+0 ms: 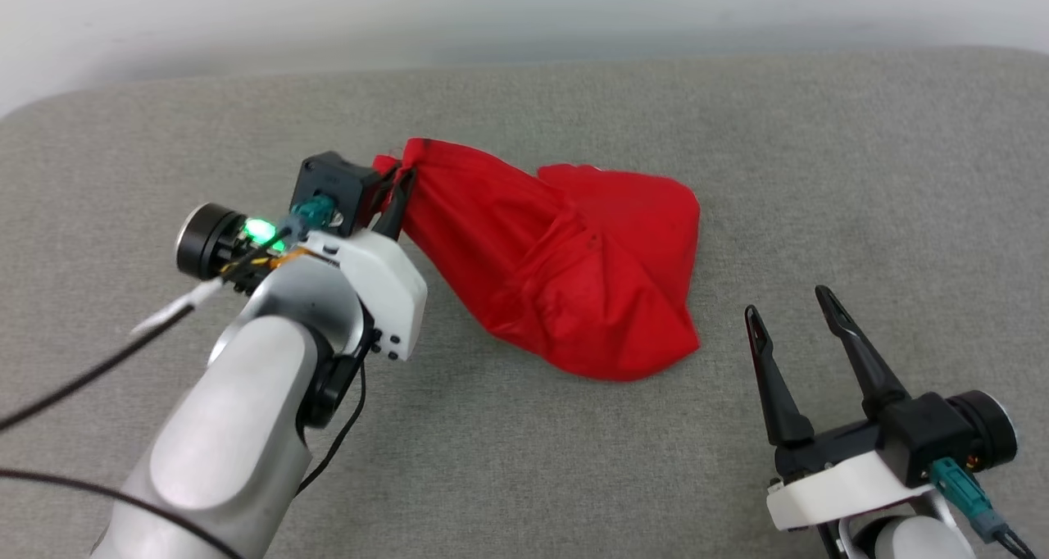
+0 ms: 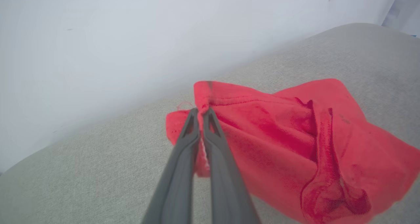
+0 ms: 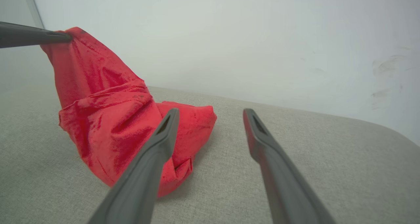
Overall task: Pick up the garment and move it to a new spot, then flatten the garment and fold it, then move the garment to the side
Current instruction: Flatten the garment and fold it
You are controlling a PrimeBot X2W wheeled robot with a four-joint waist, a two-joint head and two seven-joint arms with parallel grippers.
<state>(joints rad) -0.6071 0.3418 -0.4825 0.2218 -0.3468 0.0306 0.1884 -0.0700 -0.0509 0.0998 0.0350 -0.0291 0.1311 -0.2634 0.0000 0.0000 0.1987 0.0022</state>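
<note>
The garment (image 1: 565,256) is a bunched red T-shirt, plain red on the sides I see; its lettering and white sleeves are hidden. My left gripper (image 1: 399,184) is shut on a pinched edge at the garment's upper left, holding that corner up while the lower part rests on the grey surface. In the left wrist view the gripper (image 2: 200,114) clamps the red cloth (image 2: 279,128) between closed fingertips. My right gripper (image 1: 791,305) stands open to the right of the garment, apart from it. In the right wrist view the gripper (image 3: 210,114) has nothing in it and the garment (image 3: 108,119) rises at the left.
A grey fabric-covered surface (image 1: 819,149) spreads all around the garment. A pale wall (image 1: 524,10) runs along its far edge. The left arm's black cables (image 1: 74,379) trail at the lower left.
</note>
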